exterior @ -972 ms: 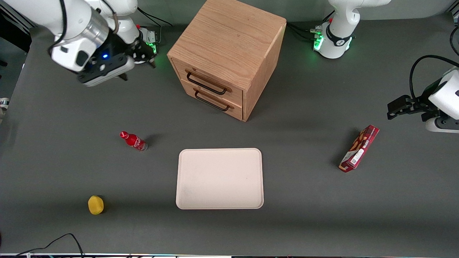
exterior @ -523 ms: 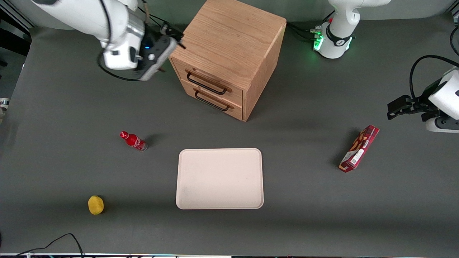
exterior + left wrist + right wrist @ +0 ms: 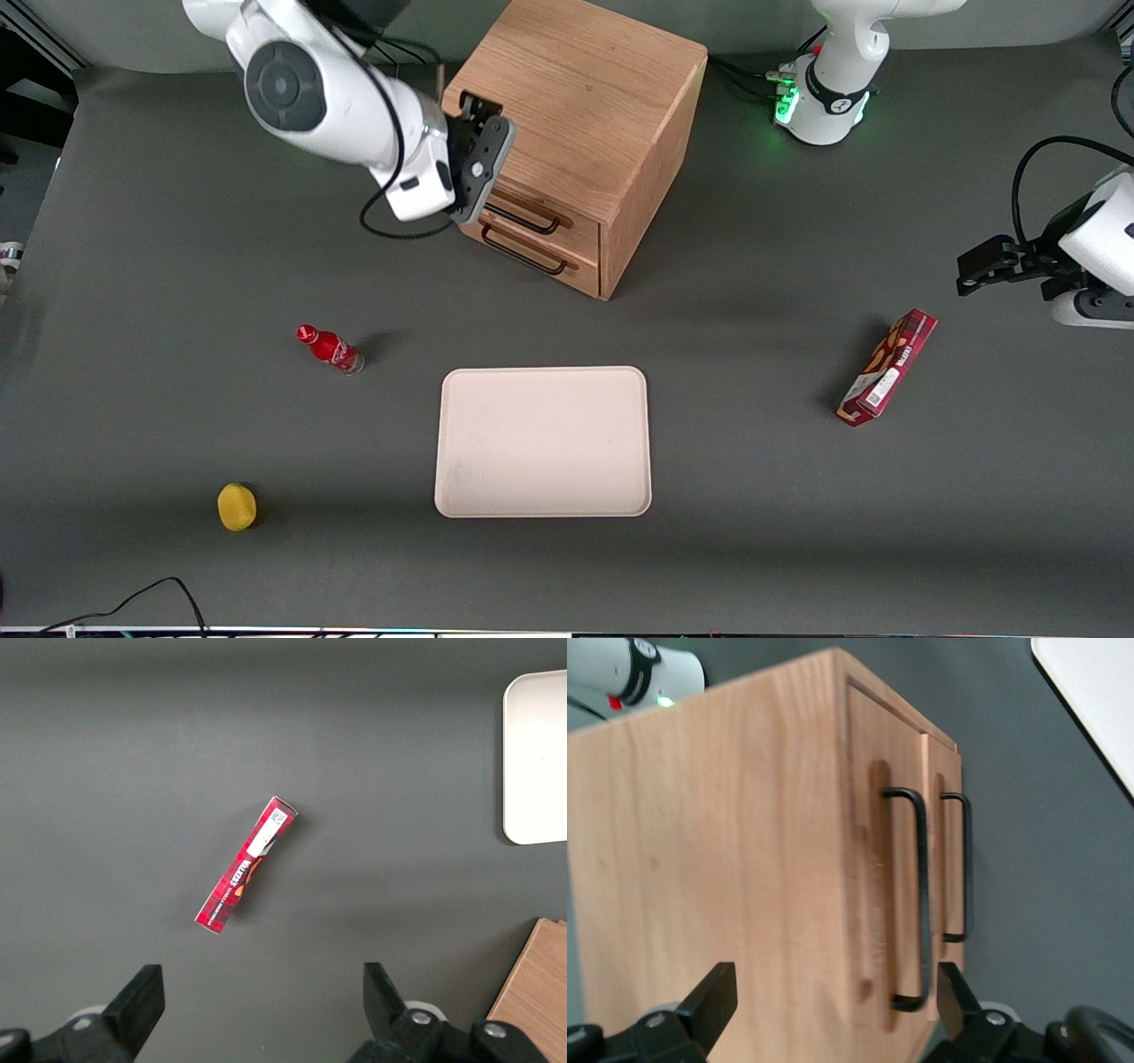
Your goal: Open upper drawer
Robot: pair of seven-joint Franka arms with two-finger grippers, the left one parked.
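The oak cabinet stands at the back middle of the table with both drawers shut. The upper drawer has a thin black bar handle; the lower drawer sits under it. My right gripper is at the cabinet's front upper corner, at the working arm's end of the upper handle, and hides that end. In the right wrist view the gripper is open, its fingers spread wide and holding nothing. The upper drawer's handle lies just inside one finger, apart from it.
A small red bottle and a yellow object lie toward the working arm's end of the table. A pale tray lies nearer the front camera than the cabinet. A red box lies toward the parked arm's end and shows in the left wrist view.
My right gripper has moved from the working arm's end of the table to the cabinet's front corner and turned to face the drawers. Nothing else has moved.
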